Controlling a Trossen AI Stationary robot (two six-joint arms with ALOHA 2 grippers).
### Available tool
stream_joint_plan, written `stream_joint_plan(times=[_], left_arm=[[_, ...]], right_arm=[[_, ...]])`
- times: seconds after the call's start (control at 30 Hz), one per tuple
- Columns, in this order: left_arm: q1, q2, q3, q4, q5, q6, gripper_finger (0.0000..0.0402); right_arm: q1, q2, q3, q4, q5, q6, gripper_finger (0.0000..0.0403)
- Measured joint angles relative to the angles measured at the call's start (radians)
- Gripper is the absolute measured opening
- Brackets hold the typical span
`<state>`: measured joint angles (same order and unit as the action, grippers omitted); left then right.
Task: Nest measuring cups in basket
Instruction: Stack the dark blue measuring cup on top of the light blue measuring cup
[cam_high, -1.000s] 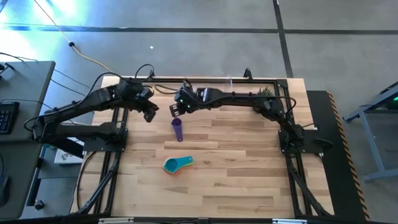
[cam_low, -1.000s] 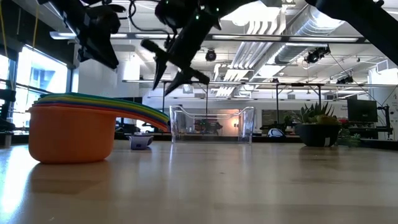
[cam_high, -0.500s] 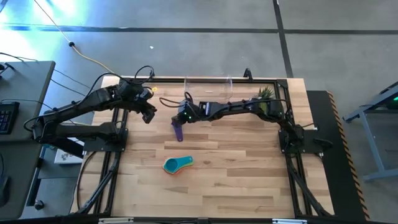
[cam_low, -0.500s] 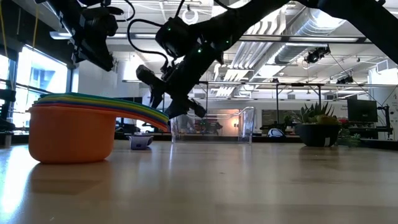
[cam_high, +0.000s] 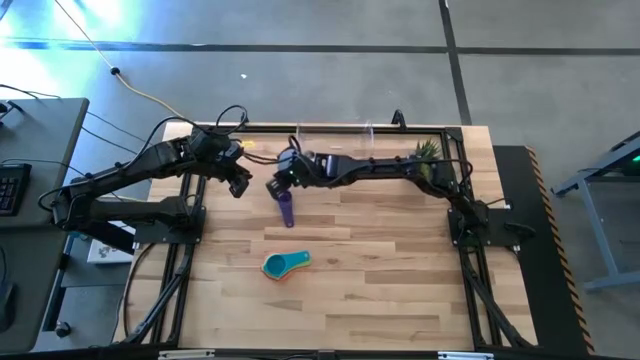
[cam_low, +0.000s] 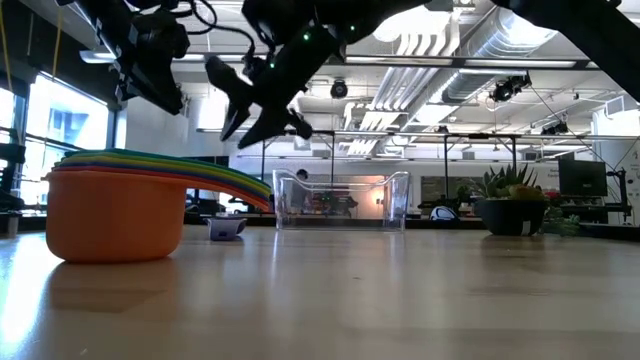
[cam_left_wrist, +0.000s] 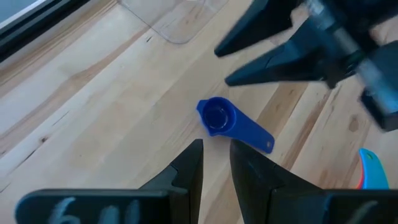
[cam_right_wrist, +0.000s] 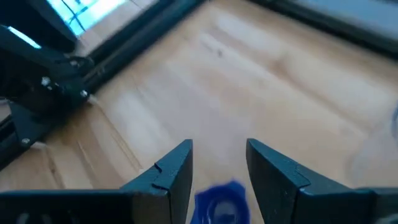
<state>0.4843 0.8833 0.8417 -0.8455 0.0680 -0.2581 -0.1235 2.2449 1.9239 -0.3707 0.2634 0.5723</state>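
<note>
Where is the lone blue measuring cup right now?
In the high view the blue measuring cup lies on the table near its middle, just under the right pincer, between the clear basket and the nested cup stack.

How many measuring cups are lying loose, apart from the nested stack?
1: a blue-purple cup lies alone mid-table, under the right tool. The nested stack sits nearer the front edge; the basket looks empty, though its glare could hide something.

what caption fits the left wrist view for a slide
Left gripper fingers open above a lone blue measuring cup on the wooden table.
</note>
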Motion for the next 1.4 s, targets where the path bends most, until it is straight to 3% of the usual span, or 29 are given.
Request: stream_joint_plan(times=[0.23, 0.73, 1.4], left_arm=[[0.0, 0.0, 0.0, 0.0, -0.002, 0.0, 0.0072], [0.0, 0.0, 0.0, 0.002, -0.002, 0.0, 0.0072], [0.0, 0.003, 0.0, -0.003, -0.003, 0.0, 0.0072]], right_arm=[[-0.021, -0.002, 0.02, -0.043, -0.066, -0.005, 0.0141], [-0.005, 0.08, -0.011, -0.075, -0.081, 0.059, 0.0141], [0.009, 0.142, -0.011, -0.12, -0.031, 0.102, 0.0141]])
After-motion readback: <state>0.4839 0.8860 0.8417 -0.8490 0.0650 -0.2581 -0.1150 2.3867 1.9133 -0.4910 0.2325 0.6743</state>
